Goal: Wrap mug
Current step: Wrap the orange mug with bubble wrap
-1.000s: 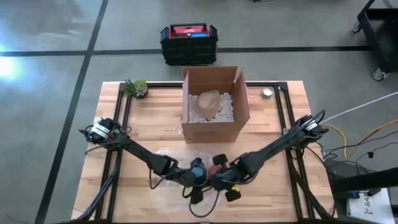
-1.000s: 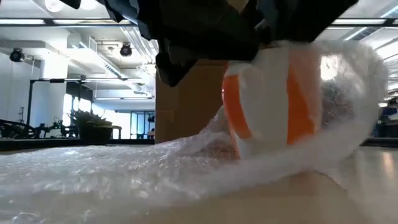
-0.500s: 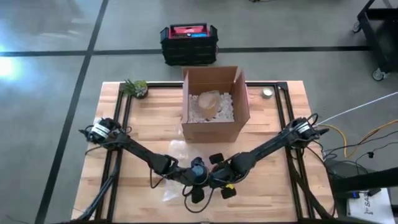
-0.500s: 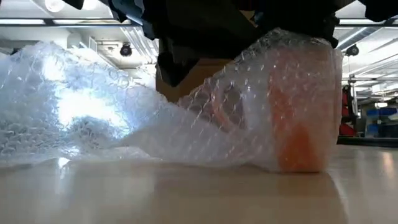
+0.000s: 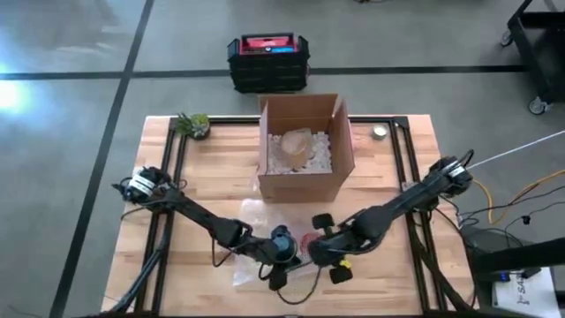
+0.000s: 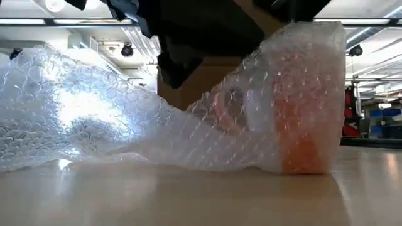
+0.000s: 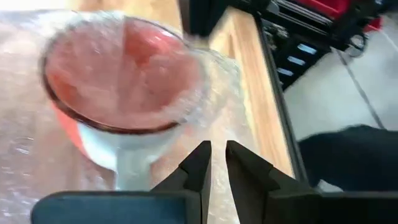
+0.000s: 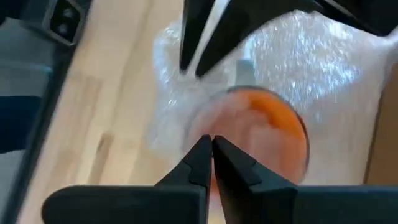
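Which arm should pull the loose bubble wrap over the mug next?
Probably the left. The loose bubble wrap trails toward its side, and the left gripper sits beside it. The right gripper, nearly closed, hovers over the mug.

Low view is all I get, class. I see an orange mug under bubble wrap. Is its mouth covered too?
Observer: Yes. The left wrist view shows bubble wrap stretched across the mug mouth.
Operator: Where are the arms?
Observer: Both reach in above the mug, the left end effector from the left and the right end effector from the right.
Operator: What is that brown thing behind?
Observer: An open cardboard box holding a wrapped item on packing peanuts.
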Action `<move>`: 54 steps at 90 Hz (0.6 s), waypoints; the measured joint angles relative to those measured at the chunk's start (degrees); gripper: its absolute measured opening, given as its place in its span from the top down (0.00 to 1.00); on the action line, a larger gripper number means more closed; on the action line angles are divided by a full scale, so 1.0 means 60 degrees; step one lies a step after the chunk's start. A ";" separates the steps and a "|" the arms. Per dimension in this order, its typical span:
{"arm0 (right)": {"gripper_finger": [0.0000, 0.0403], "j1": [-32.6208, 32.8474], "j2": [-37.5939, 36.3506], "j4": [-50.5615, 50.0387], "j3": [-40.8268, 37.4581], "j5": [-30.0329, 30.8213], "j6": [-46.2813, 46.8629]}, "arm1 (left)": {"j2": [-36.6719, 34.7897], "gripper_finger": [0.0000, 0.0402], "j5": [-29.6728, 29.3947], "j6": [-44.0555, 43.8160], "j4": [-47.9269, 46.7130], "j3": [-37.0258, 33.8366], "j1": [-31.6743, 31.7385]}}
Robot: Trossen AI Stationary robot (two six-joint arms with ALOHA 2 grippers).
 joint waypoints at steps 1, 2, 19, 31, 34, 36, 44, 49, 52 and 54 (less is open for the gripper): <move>0.99 0.0068 -0.0070 -0.0049 -0.0025 0.0004 0.0098 | -0.0050 0.91 0.0023 -0.0004 -0.0077 0.0000 -0.0002; 0.99 0.0138 -0.0137 -0.0103 -0.0052 0.0011 0.0189 | -0.0107 0.91 0.0034 -0.0007 -0.0169 0.0000 -0.0003; 0.99 0.1507 -0.0958 -0.0490 -0.1190 0.1234 0.2085 | -0.1485 0.91 0.0181 -0.0700 -0.2793 0.0022 -0.0057; 0.99 0.2414 -0.1398 -0.0359 -0.2531 0.2951 0.4190 | -0.2256 0.91 -0.0341 -0.1960 -0.5282 0.0022 -0.0116; 0.99 0.2577 -0.1424 -0.0287 -0.2839 0.3319 0.4649 | -0.2380 0.91 -0.0481 -0.2335 -0.5951 0.0018 -0.0116; 0.99 0.2661 -0.1436 -0.0209 -0.3041 0.3555 0.4947 | -0.2442 0.91 -0.0535 -0.2532 -0.6344 0.0018 -0.0112; 0.99 0.2905 -0.1450 0.0096 -0.3770 0.4265 0.5997 | -0.2569 0.90 -0.0586 -0.3358 -0.7710 0.0018 -0.0043; 0.99 0.2944 -0.1444 0.0453 -0.4202 0.4499 0.6489 | -0.2574 0.89 -0.0648 -0.3940 -0.8580 0.0016 -0.0008; 0.99 0.2946 -0.1429 0.0787 -0.4439 0.4577 0.6690 | -0.2572 0.87 -0.0714 -0.4289 -0.9003 0.0003 0.0007; 0.99 0.2948 -0.1419 0.0982 -0.4588 0.4643 0.6810 | -0.2556 0.86 -0.0742 -0.4472 -0.9223 -0.0003 0.0017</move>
